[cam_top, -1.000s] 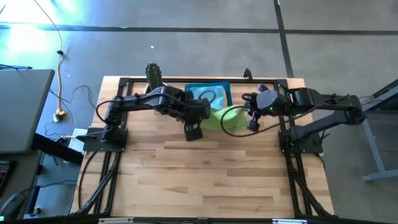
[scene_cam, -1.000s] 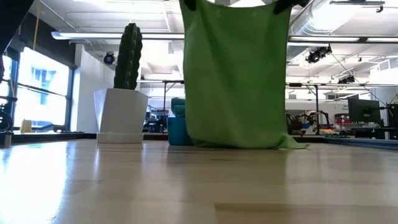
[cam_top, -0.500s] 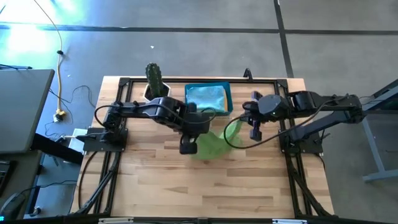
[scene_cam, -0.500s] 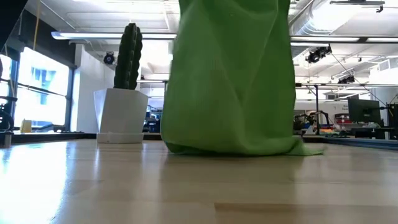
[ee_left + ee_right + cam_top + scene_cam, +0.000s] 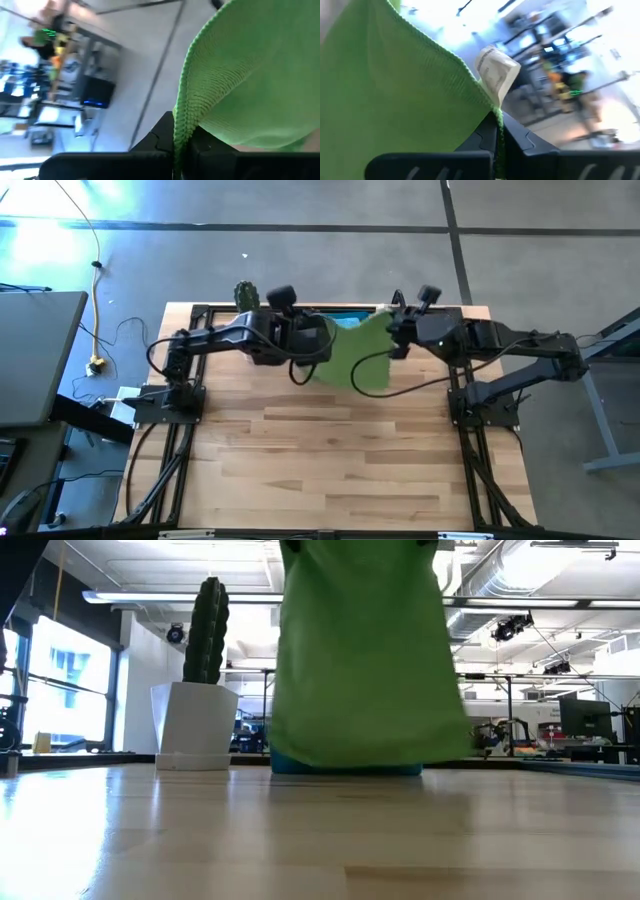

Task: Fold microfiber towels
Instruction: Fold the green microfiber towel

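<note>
A lime green microfiber towel [image 5: 352,358] is being held up above the far side of the tabletop [image 5: 330,460], just in front of the blue bin [image 5: 345,768]. One top corner is being clamped by the left pincer [image 5: 181,145], the other by the right pincer [image 5: 497,142].

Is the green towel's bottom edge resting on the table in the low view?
No, the green towel hangs with its lower edge just above the table, and the blue bin shows beneath it.
</note>
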